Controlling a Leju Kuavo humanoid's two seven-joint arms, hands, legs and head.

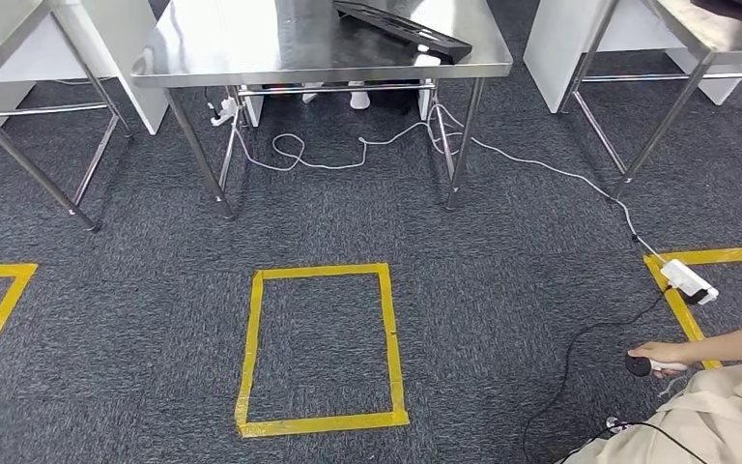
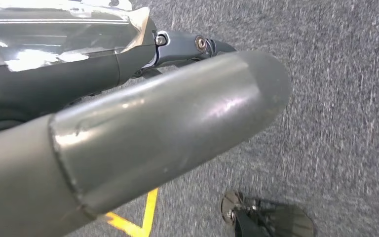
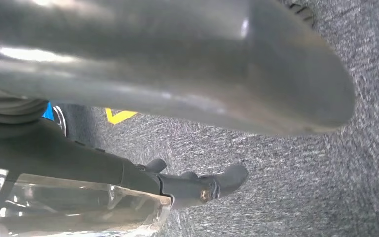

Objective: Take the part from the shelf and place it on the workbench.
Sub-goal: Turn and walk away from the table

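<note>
Carpet (image 1: 502, 290), dark grey, is seen across the floor in the head view, and a square of yellow tape (image 1: 319, 348) is laid on it in front of a steel workbench (image 1: 251, 48). The black part (image 1: 401, 29), flat and long, is seen lying on the tabletop, set aslant along its right side, with one end close to the near right corner and just inside the edge. A white cable (image 1: 502, 155) is trailed from under the workbench across the carpet to a white power strip (image 1: 688, 280) by another strip of yellow tape at the right. Near it a person's hand (image 1: 662, 356) is closed around the white handle of a small dark object, and a beige garment is seen in the lower right corner. White shoes (image 1: 357, 97) are seen beneath the workbench, at its far side. Further steel tables are stood to the left and right. In the left wrist view the left hand (image 2: 168, 123) is hung above the carpet: the thick grey thumb is stretched out, the dark fingers (image 2: 187, 47) are held straight and apart from it, and nothing is grasped. In the right wrist view the right hand (image 3: 177, 64) is likewise released, its dark fingers (image 3: 197, 187) lightly bent and parted from the thumb, with bare carpet seen between them.
</note>
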